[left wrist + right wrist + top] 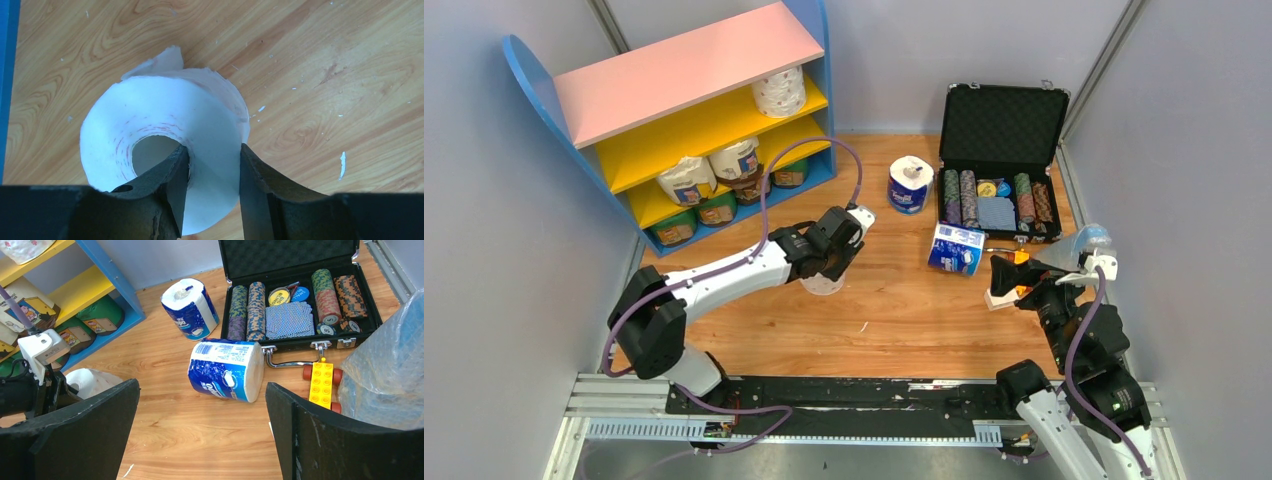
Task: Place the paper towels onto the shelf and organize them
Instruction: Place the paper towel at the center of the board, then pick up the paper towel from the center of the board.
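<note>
With your left gripper (212, 170) pinching the bare white roll (160, 130) through its core, right gripper (202, 425) wide and empty, lift it toward the shelf (694, 130).

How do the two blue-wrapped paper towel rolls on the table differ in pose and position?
The far blue roll stands upright; the near blue roll lies on its side. The far one sits left of the black case; the near one lies at its front corner. Both wear blue-white printed wrap.

pale lavender-grey walls (484, 300) close in the wood-grain bench (894, 320) on three sides, grey metal posts (609, 22) in the far corners. an aluminium rail (624, 395) runs along its near edge. even light.
</note>
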Available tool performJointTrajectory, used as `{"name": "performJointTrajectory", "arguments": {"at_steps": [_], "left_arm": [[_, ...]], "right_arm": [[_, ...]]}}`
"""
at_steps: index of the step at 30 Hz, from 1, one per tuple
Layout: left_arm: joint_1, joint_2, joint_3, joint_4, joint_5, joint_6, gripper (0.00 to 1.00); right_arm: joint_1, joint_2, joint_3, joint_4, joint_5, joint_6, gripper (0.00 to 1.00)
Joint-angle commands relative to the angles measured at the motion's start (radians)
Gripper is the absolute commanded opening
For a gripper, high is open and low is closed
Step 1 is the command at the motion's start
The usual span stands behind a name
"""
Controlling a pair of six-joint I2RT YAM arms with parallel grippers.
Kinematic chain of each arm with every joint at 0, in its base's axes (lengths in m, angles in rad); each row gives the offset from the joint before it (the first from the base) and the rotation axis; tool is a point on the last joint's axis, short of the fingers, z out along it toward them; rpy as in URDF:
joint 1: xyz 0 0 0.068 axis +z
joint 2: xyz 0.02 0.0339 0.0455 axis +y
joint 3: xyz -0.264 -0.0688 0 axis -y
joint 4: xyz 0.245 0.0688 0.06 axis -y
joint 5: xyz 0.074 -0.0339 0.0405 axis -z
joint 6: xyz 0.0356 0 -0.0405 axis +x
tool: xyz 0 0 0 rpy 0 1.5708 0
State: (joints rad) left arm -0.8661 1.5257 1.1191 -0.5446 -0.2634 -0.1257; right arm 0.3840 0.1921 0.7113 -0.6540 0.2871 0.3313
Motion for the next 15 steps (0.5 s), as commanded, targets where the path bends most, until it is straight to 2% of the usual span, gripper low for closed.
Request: {"name": "performJointTrajectory", "arguments": {"at_steps": [1,6,13,15], "left_arm": [[0.004,-0.044,-0.039,0.089,0.008,-0.021,0.48],[0.004,-0.052,-0.078,0.108,-0.006,-0.026,0.59],[0.005,-0.016,-0.105,0.132,-0.003,-0.035,0.60],[0.005,-0.005,-0.107,0.133,-0.004,-0.039,0.57]], "right_arm": [[-0.002,0.005,-0.003,0.028,0.007,0.005,1.00],[-0.001,0.006,-0.003,0.028,0.005,0.004,1.00],[-0.002,-0.001,-0.003,0.028,0.008,0.005,1.00],[-0.002,-0.003,-0.003,0.028,0.009,0.005,1.00]]}}
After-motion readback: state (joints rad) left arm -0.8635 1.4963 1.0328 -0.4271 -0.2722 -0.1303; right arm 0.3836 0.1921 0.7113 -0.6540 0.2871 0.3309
